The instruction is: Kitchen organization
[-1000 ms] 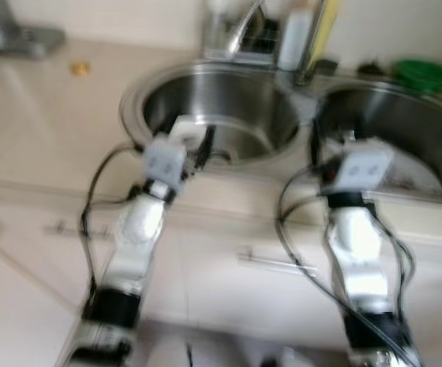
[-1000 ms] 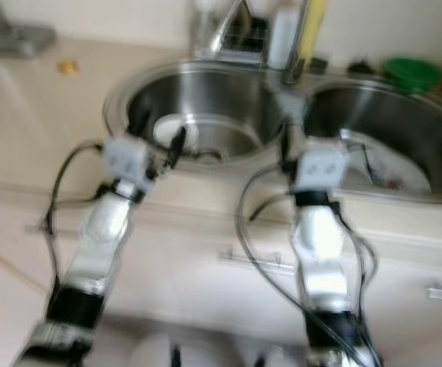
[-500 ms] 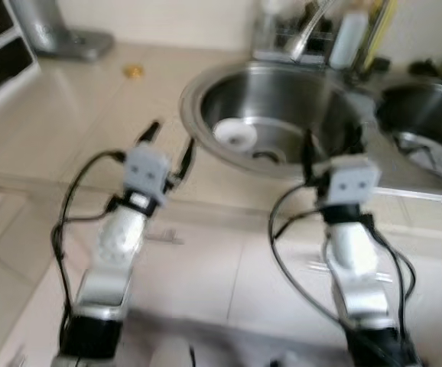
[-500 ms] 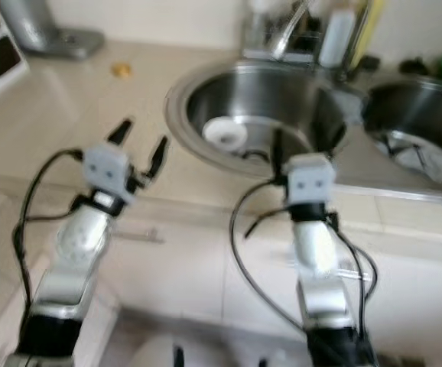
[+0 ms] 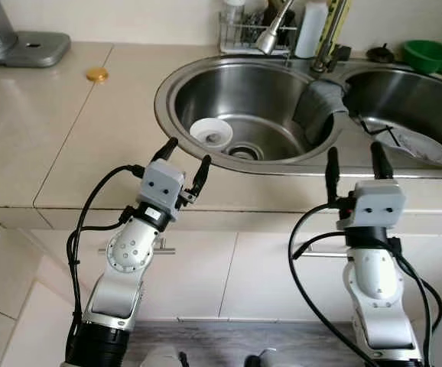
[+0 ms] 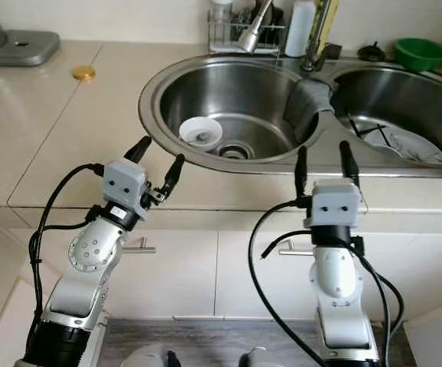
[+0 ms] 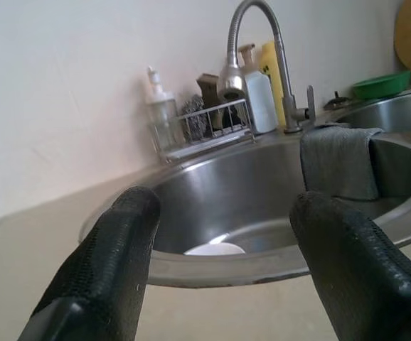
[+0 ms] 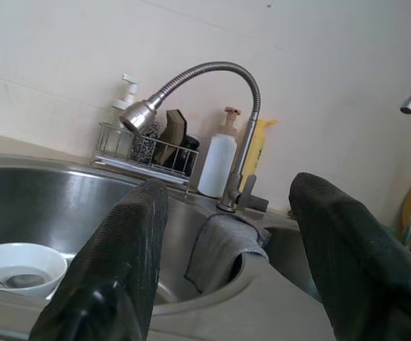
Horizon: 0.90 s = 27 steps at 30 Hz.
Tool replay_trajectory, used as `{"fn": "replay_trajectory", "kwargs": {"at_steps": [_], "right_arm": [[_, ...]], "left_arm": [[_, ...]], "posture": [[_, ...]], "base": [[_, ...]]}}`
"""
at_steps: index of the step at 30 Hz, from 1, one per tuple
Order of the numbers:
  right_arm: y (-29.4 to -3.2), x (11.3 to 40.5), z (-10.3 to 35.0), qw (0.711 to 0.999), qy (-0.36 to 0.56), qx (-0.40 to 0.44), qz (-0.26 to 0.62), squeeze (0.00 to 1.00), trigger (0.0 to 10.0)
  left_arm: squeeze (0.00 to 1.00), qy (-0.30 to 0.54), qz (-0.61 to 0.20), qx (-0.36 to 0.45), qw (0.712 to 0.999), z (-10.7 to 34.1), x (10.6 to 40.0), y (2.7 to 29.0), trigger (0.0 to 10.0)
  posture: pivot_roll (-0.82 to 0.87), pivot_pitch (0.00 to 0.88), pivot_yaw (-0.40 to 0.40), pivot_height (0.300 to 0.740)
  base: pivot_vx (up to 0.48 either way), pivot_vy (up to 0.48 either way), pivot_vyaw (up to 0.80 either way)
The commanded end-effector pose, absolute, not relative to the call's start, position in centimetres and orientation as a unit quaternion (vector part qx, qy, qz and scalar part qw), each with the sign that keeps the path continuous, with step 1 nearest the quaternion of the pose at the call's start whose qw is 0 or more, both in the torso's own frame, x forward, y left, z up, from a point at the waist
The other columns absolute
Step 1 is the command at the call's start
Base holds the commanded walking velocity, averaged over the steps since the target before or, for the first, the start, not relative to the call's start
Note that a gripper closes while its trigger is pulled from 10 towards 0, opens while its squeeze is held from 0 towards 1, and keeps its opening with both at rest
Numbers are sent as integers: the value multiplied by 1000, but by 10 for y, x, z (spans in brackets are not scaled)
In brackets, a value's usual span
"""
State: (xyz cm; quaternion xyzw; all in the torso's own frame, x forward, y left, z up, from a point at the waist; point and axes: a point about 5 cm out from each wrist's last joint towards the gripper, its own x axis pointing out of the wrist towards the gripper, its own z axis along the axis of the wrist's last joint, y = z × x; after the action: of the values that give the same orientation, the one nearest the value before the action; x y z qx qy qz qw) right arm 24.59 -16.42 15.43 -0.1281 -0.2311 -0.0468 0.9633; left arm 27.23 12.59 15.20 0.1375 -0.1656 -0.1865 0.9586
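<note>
A: Where is the bowl [image 5: 210, 133] seen?

B: It is seen inside the left sink [image 5: 206, 80], on the bottom, just beside the drain [image 5: 242, 152]. It is white, and a spoon [image 8: 15, 280] is seen lying in it.

A: How are the grippers placed against that sink?

B: The left gripper [image 5: 183, 159] is held over the counter [image 5: 76, 138] at the sink's front rim, just short of the bowl. Its fingers [image 7: 113, 256] are spread apart and nothing is gripped. The right gripper [image 5: 353, 162] is held at the front edge of the counter, before the divider between the left sink and the right sink [image 5: 427, 99]. Its fingers [image 8: 124, 256] are also parted and nothing is held.

A: What else is found around the sink?

B: A grey cloth [image 5: 318, 107] is draped over the divider. Behind the sink a wire rack [image 6: 244, 34] is set, with a scrubber and sponge in it, and the tap [image 8: 191, 82] is bent over the basin. A white bottle [image 5: 310, 27] is stood beside the tap, with a yellow one behind it. A green bowl [image 5: 425, 53] is placed behind the right sink, in which a white plate is laid. To the left of the sink, well apart, a small gold lid [image 5: 95, 74] is left on the counter, and the grey base of an appliance [image 5: 14, 42] is seen at the far corner. Below the counter, cabinet doors with bar handles are seen.
</note>
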Motion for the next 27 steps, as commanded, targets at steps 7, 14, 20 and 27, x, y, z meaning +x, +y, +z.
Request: {"fn": "replay_trajectory", "kwargs": {"at_steps": [7, 14, 20, 27], "right_arm": [[-166, 253, 159, 961, -236, -134, -59, 0, 10000], [-168, 263, 166, 959, -241, -132, -68, 0, 10000], [-170, 265, 170, 958, -247, -130, -73, 0, 10000], [-170, 268, 174, 957, -250, -125, -78, 0, 10000]], "left_arm": [[0, -208, -188, 160, 946, 163, 274, 121, 10000], [0, -221, -187, 169, 942, 168, 275, 122, 10000], [0, -231, -183, 152, 944, 174, 277, 122, 10000], [0, -234, -182, 158, 942, 179, 279, 123, 10000]], "posture": [[148, 0, -58, 740], [147, 0, -51, 740], [143, 0, -46, 740], [139, 0, -42, 740]], "base": [[0, 0, 0], [0, -242, -114], [0, -393, -133], [0, 0, 0]]}}
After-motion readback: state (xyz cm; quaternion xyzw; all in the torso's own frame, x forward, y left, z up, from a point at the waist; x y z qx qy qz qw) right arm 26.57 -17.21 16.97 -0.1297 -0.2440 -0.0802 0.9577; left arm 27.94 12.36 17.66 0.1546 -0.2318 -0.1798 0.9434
